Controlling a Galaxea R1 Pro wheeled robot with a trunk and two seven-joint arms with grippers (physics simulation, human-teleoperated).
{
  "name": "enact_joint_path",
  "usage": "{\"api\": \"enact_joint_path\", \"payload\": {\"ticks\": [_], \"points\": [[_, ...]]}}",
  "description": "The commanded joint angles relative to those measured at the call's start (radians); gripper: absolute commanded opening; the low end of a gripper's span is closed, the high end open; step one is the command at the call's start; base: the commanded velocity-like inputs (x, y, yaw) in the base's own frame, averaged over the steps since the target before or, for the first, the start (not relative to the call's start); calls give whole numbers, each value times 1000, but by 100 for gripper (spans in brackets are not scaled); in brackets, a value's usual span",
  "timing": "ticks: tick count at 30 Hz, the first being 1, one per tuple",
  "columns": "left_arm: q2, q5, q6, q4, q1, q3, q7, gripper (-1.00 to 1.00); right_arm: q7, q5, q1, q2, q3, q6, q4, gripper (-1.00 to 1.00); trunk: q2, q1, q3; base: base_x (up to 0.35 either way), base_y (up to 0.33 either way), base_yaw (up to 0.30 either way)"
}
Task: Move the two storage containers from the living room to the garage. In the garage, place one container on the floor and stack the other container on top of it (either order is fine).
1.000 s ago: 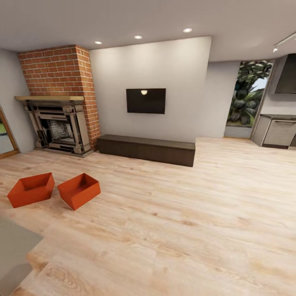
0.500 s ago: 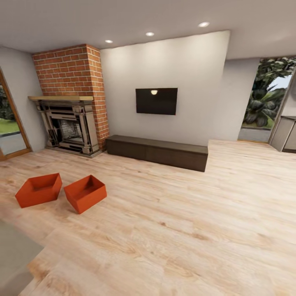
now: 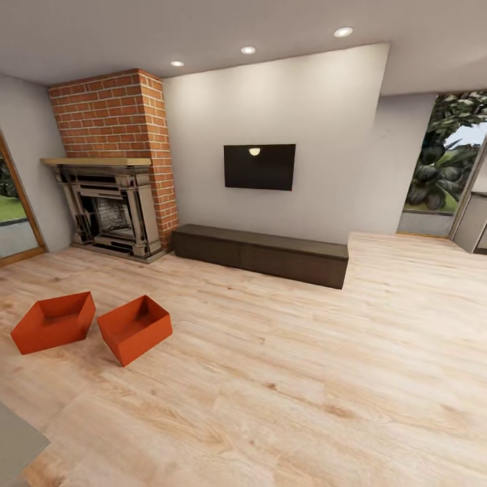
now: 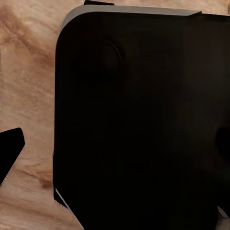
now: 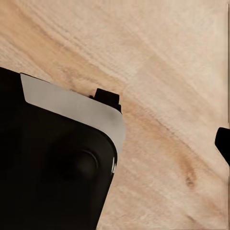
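Note:
Two orange-red open-topped storage containers sit side by side on the light wood plank floor of the living room, in the left part of the head view: one point(image 3: 54, 322) further left, the other point(image 3: 135, 328) turned at an angle next to it. Both look empty and nothing touches them. In the left wrist view a dark fingertip point(image 4: 10, 152) shows at the picture's edge beside my black base point(image 4: 143, 120). The right wrist view has another dark fingertip point(image 5: 223, 143) at its edge, over bare planks. Neither gripper holds anything.
A red brick fireplace point(image 3: 111, 169) stands behind the containers. A long dark low cabinet point(image 3: 260, 253) runs along the wall under a black TV point(image 3: 260, 166). Glass doors point(image 3: 13, 203) are at far left, and a window with plants point(image 3: 443, 162) at right. A grey corner point(image 3: 17, 439) sits at lower left.
The whole head view has shifted as the camera moved. The containers now sit slightly further left and lower in the picture, and they have not moved on the floor.

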Motion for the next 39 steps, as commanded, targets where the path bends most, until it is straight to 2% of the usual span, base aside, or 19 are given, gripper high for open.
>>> {"api": "enact_joint_path", "payload": {"ticks": [1, 20, 39], "points": [[-1, 10, 0, 0, 0, 0, 1, 100, 5, -10, -1, 1, 8, -5, 3, 100, 0, 1, -1, 333, 0, 0], [3, 11, 10, -1, 0, -1, 1, 100, 5, -14, -1, 5, 8, 2, 3, 100, 0, 1, -1, 333, 0, 7], [1, 10, 9, -1, 0, -1, 1, 100, 4, -20, -1, 4, 2, -6, 3, 100, 0, 1, -1, 333, 0, 274]]}}
